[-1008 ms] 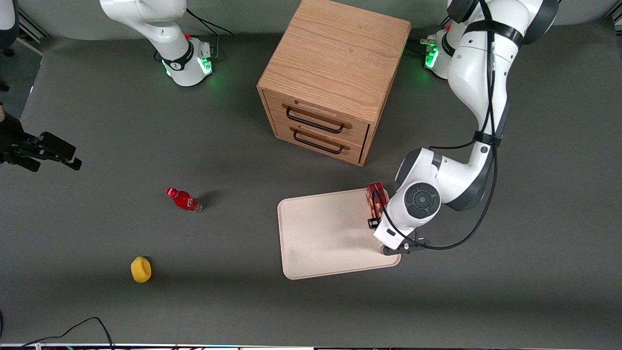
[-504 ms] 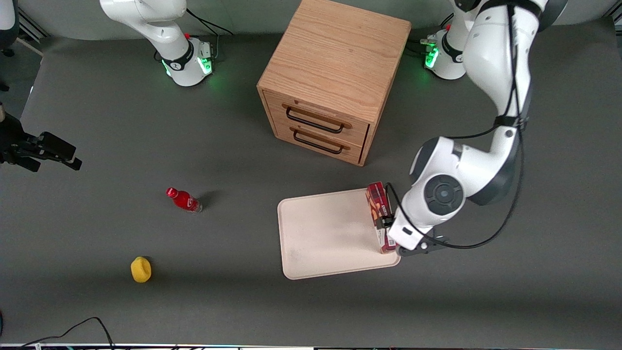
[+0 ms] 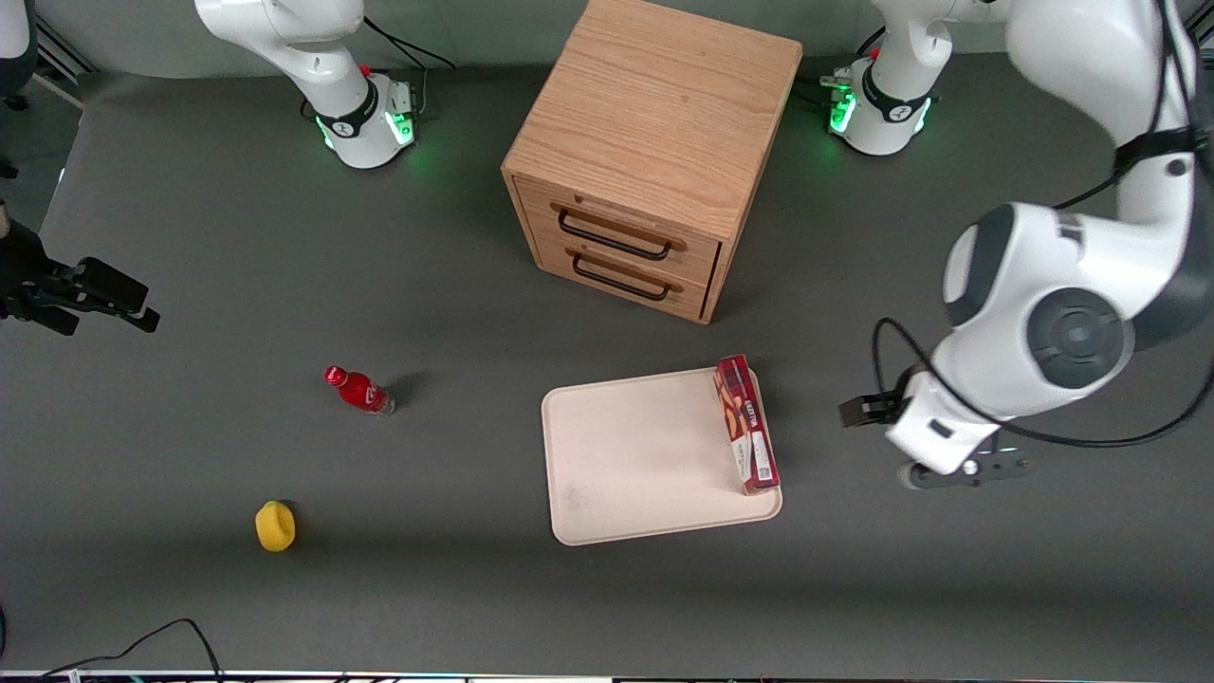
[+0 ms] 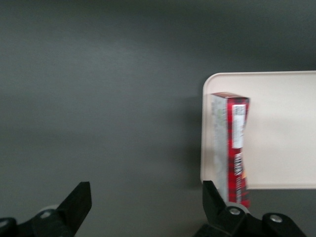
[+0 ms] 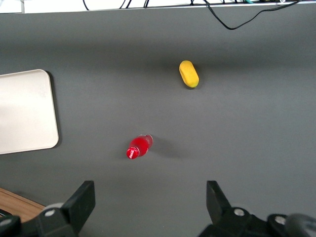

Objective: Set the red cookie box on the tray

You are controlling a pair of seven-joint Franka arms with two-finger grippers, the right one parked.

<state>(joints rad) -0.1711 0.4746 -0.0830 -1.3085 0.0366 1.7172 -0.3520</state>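
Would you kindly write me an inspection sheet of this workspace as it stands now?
Surface: dark grey table, matte, no spills seen.
Job's things: red cookie box lies on the tray, along its edge toward the working arm's end.
Clutter: red bottle and yellow object toward the parked arm's end; wooden drawer cabinet, both drawers shut.
Grippers: gripper open, empty, off the tray, beside the box, above the table.
Cables: black cable at the table edge nearest the front camera; black cable on the left arm.
Surroundings: pale wall behind the table; floor and dark objects past its left edge.
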